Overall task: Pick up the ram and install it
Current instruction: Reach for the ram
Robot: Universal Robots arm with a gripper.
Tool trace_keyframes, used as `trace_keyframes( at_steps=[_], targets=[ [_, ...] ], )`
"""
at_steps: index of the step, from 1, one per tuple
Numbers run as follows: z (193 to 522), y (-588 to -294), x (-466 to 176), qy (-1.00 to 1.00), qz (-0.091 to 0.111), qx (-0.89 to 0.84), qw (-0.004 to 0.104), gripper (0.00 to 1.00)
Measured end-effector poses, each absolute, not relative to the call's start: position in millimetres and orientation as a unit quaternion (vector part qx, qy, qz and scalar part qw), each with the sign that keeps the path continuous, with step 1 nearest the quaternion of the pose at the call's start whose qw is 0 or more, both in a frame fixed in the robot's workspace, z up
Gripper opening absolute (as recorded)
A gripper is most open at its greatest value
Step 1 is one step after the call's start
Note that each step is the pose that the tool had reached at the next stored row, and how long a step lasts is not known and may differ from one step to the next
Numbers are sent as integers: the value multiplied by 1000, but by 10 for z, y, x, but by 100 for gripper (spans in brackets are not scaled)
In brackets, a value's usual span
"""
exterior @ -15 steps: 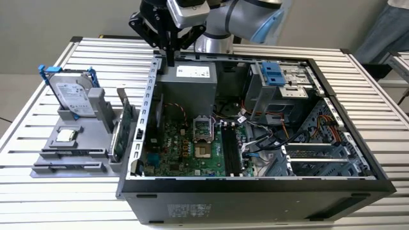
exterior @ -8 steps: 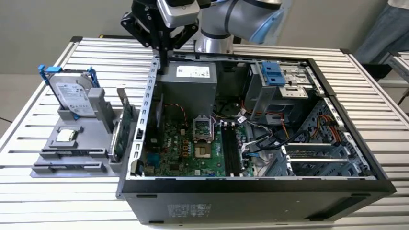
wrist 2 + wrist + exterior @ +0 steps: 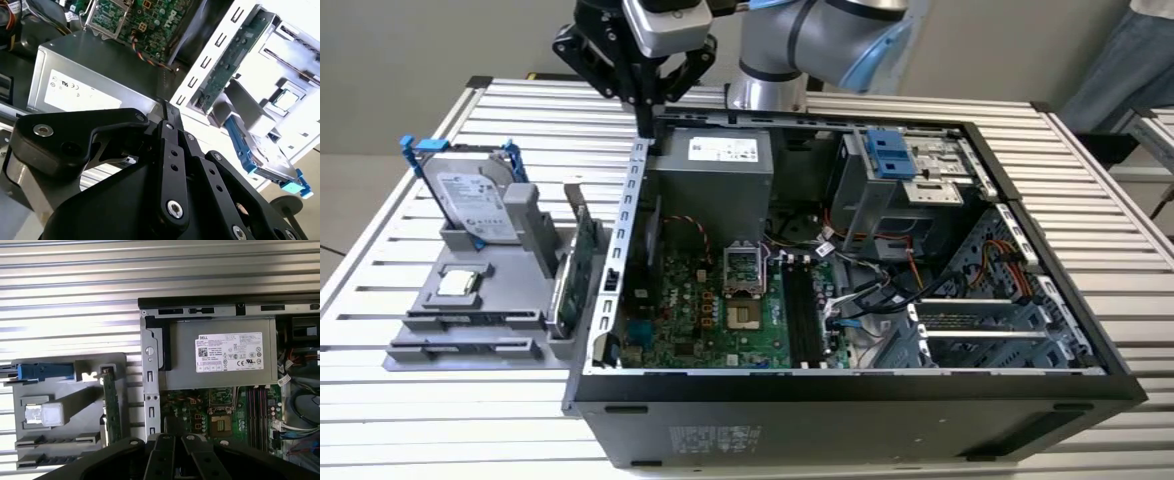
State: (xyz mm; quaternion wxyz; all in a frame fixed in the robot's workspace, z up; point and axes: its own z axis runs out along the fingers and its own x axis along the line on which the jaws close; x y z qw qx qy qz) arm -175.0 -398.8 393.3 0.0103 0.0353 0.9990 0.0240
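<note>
- I'm hovering my gripper point(image 3: 646, 128), fingers pinched together and empty, above the computer case point(image 3: 854, 415) rim; pickup not yet started.
- The ram point(image 3: 111, 407) is seemingly standing in the gray holder point(image 3: 440, 262) alongside.
- Grasping it is calling for spread fingers.

A ribbed tabletop point(image 3: 454, 430) of silver metal slats fills most of the exterior view, and its slats catch bright glare in the first wrist view point(image 3: 100, 290). A plain grey wall point(image 3: 400, 40) stands behind, with pale floor point(image 3: 354, 200) at the exterior view's left. A second slatted table point(image 3: 1154, 145) stands just beside it at the exterior view's right.
</note>
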Motion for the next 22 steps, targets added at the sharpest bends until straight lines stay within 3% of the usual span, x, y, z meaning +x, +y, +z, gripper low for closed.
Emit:
trace_keyframes(
  at_steps=[22],
  targets=[
    [3932, -3988, -2165, 999, 24, 35, 9, 0]
  ],
)
